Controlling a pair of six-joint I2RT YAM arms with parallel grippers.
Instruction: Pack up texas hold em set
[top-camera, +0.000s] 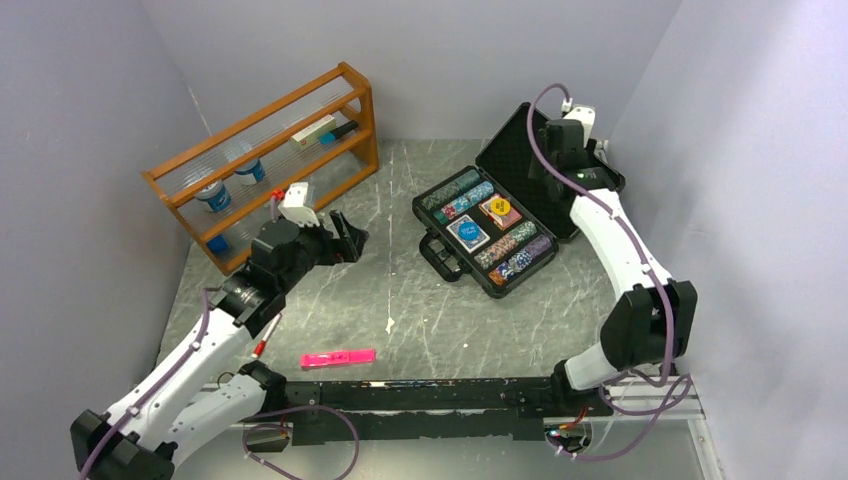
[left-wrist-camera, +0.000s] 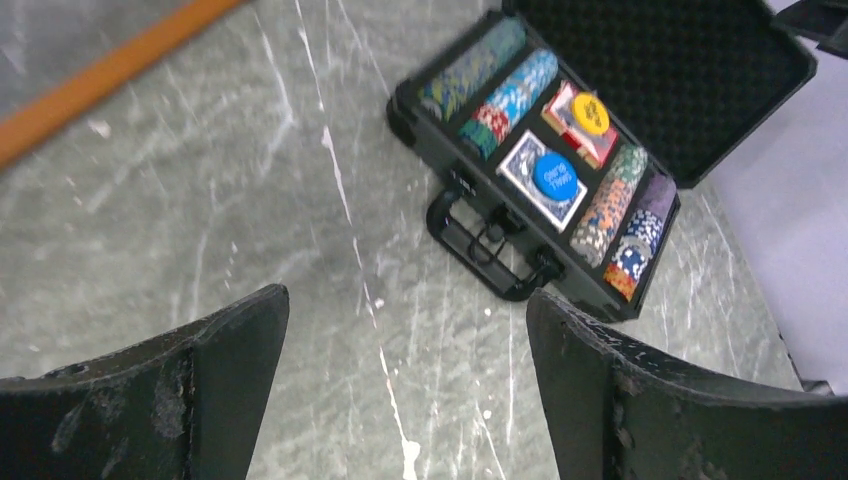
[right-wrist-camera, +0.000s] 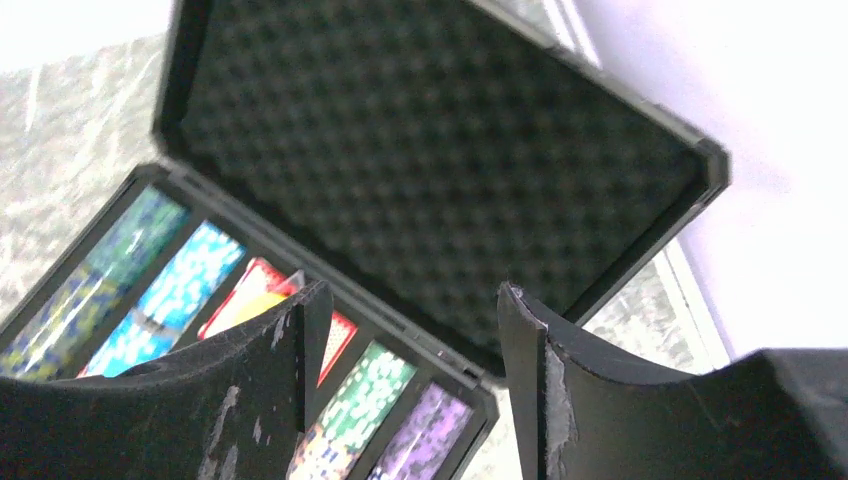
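The black case (top-camera: 436, 255) lies open at the right middle of the table, with its foam-lined lid (top-camera: 515, 150) leaning back. Rows of multicoloured chips (top-camera: 520, 250) fill it. A blue button (top-camera: 467, 230) and a yellow button (top-camera: 500, 209) rest on the two card decks. My left gripper (top-camera: 345, 237) is open and empty, left of the case. In its wrist view (left-wrist-camera: 405, 300) the case handle (left-wrist-camera: 480, 250) lies ahead. My right gripper (top-camera: 548, 160) is open and empty, hovering at the lid. Its wrist view (right-wrist-camera: 410, 295) shows the foam (right-wrist-camera: 430, 150) and the chips (right-wrist-camera: 370, 385). No small white discs show.
A wooden rack (top-camera: 270, 150) with cups stands at the back left. A pink marker (top-camera: 338, 357) lies near the front edge. A red-tipped pen (top-camera: 262, 345) lies beside my left arm. A small white mark (top-camera: 389, 324) is on the table. Walls close in on three sides.
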